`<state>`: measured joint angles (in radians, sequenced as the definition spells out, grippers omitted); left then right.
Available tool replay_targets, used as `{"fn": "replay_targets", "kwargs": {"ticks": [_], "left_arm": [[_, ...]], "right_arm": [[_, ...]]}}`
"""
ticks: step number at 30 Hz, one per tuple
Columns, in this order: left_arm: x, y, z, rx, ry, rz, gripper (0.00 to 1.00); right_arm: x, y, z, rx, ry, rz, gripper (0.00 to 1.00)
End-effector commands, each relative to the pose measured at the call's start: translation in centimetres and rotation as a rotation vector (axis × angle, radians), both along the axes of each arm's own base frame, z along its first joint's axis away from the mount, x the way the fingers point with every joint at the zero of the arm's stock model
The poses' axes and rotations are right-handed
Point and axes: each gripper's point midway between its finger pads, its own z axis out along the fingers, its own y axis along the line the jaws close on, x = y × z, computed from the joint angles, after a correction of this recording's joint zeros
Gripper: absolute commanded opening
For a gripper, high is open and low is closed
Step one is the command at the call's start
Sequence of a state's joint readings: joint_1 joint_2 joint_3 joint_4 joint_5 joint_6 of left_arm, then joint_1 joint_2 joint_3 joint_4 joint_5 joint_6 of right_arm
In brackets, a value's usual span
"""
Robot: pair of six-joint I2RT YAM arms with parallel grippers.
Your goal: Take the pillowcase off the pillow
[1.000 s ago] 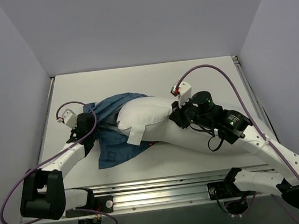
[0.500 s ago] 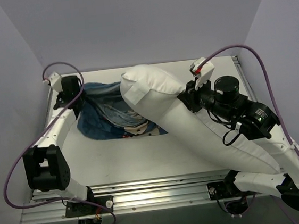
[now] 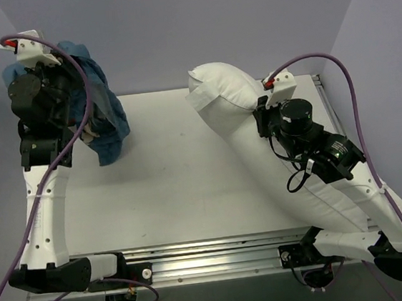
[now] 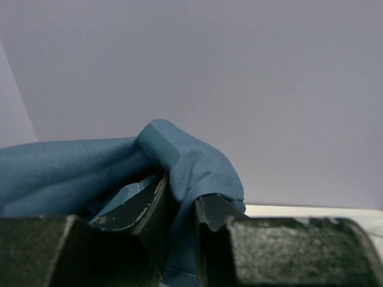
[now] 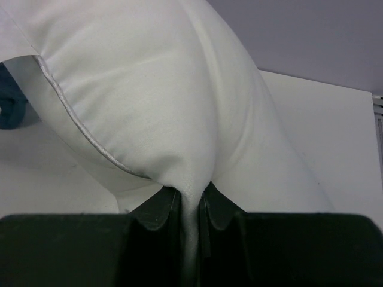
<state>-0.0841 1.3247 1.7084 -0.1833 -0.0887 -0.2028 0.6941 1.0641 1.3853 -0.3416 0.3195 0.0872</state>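
The blue pillowcase [image 3: 104, 117] [image 3: 82, 116] hangs bunched from my left gripper, raised high at the far left, clear of the pillow. In the left wrist view the jaws [image 4: 182, 209] are starting to open around a fold of the blue cloth [image 4: 197, 167]. The plump white pillow [image 3: 229, 108] is lifted at the right and hangs down across my right arm. My right gripper [image 3: 258, 112] is shut on a pinch of its white fabric [image 5: 149, 95], seen between the jaws [image 5: 190, 206] in the right wrist view.
The white table top [image 3: 176, 189] lies below both lifted things, with grey walls on the left, back and right. A metal rail [image 3: 212, 253] runs along the near edge by the arm bases.
My left gripper has lifted the pillowcase up and to the far left, off the table and fully off the pillow. My right gripper has raised the pillow up and to the right.
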Motion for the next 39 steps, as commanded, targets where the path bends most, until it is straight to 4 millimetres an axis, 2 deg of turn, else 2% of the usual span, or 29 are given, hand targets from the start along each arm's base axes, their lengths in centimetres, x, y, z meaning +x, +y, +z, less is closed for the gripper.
{"fn": "replay_targets", "kwargs": {"ticks": [1, 7, 11, 12, 13, 14, 15, 16, 17, 18, 19, 20, 22, 23, 26, 27, 28, 29, 30, 31, 32, 33, 34, 35, 36, 37, 38, 39], "left_arm": [[-2.2, -2.4, 1.3, 0.205, -0.057, -0.145, 0.28], [-4.3, -0.3, 0.9, 0.338, -0.008, -0.046, 0.30], [-3.6, -2.7, -0.9, 0.252, 0.032, -0.163, 0.30], [-2.6, -3.5, -3.4, 0.236, 0.083, -0.193, 0.30], [-2.4, -5.4, -4.6, 0.198, 0.102, -0.242, 0.30], [-2.0, -6.3, -5.9, 0.175, 0.129, -0.253, 0.30], [-1.3, -7.8, -9.5, 0.147, 0.204, -0.280, 0.30], [-1.5, -10.8, -10.9, 0.133, 0.217, -0.334, 0.30], [-1.4, -12.1, -12.6, 0.103, 0.248, -0.344, 0.30], [-1.1, -13.7, -15.0, 0.091, 0.294, -0.363, 0.30], [-1.2, -15.2, -18.3, 0.079, 0.351, -0.396, 0.30], [-1.9, -17.5, -20.2, 0.035, 0.396, -0.443, 0.29], [-2.4, -18.7, -24.8, 0.004, 0.495, -0.444, 0.29], [-2.8, -18.9, -26.0, -0.016, 0.524, -0.440, 0.29], [-3.8, -17.6, -28.2, -0.069, 0.596, -0.369, 0.32], [-4.3, -16.9, -27.6, -0.072, 0.588, -0.350, 0.37], [-4.8, -15.5, -28.1, -0.056, 0.620, -0.285, 0.41], [-5.0, -14.6, -27.6, -0.051, 0.625, -0.251, 0.43], [-5.5, -13.5, -26.5, -0.052, 0.610, -0.216, 0.47], [-6.3, -12.4, -26.8, -0.034, 0.644, -0.180, 0.55], [-6.6, -11.1, -26.5, -0.027, 0.644, -0.132, 0.58], [-7.1, -10.2, -25.2, -0.031, 0.618, -0.115, 0.62], [-7.6, -8.8, -25.2, -0.027, 0.634, -0.081, 0.66], [-7.9, -8.1, -25.0, -0.029, 0.634, -0.066, 0.74], [-8.6, -7.3, -24.5, -0.032, 0.628, -0.057, 0.78], [-8.8, -6.2, -24.4, -0.038, 0.624, -0.034, 0.86], [-9.1, -5.7, -24.5, -0.033, 0.627, -0.027, 0.90], [-9.7, -5.0, -24.7, -0.032, 0.630, -0.015, 0.93]], "right_arm": [[1.2, -1.3, 4.4, 0.130, -0.150, -0.118, 0.00], [1.9, -2.1, 2.4, 0.091, -0.119, -0.177, 0.00], [2.8, -2.4, 1.2, 0.086, -0.104, -0.225, 0.00], [3.1, -2.4, 0.8, 0.080, -0.097, -0.235, 0.00], [3.5, -2.4, 0.3, 0.070, -0.090, -0.250, 0.00], [3.9, -2.5, -0.2, 0.066, -0.088, -0.264, 0.00], [4.2, -2.9, -0.6, 0.060, -0.087, -0.288, 0.00], [4.8, -3.2, -1.2, 0.044, -0.080, -0.318, 0.00], [5.2, -3.3, -1.6, 0.040, -0.076, -0.330, 0.00], [5.7, -3.9, -1.9, 0.036, -0.075, -0.353, 0.00], [6.2, -3.9, -2.4, 0.027, -0.068, -0.362, 0.00], [6.6, -4.1, -2.5, 0.030, -0.076, -0.375, 0.00], [7.5, -4.5, -3.5, 0.014, -0.063, -0.396, 0.00], [7.8, -4.2, -3.6, 0.005, -0.067, -0.386, 0.00], [9.2, -4.0, -4.9, -0.026, -0.071, -0.384, 0.00], [9.7, -3.7, -5.3, -0.027, -0.067, -0.376, 0.00], [10.5, -3.5, -6.6, -0.046, -0.044, -0.380, 0.00], [11.1, -3.7, -7.0, -0.039, -0.044, -0.394, 0.00], [12.1, -3.4, -8.5, -0.050, -0.021, -0.400, 0.00], [12.6, -3.4, -9.1, -0.046, -0.014, -0.408, 0.00], [13.4, -3.1, -9.2, -0.031, -0.023, -0.412, 0.00], [14.4, -2.8, -10.9, -0.040, 0.000, -0.414, 0.00], [15.1, -2.0, -11.7, -0.031, 0.015, -0.382, 0.00], [15.9, -1.1, -11.7, -0.010, 0.008, -0.363, 0.00], [17.0, -0.2, -13.8, -0.016, 0.044, -0.346, 0.00], [17.5, 1.3, -14.3, 0.002, 0.059, -0.285, 0.00], [18.3, 2.2, -14.1, 0.016, 0.060, -0.259, 0.00], [19.1, 3.4, -16.3, 0.003, 0.102, -0.231, 0.00]]}}
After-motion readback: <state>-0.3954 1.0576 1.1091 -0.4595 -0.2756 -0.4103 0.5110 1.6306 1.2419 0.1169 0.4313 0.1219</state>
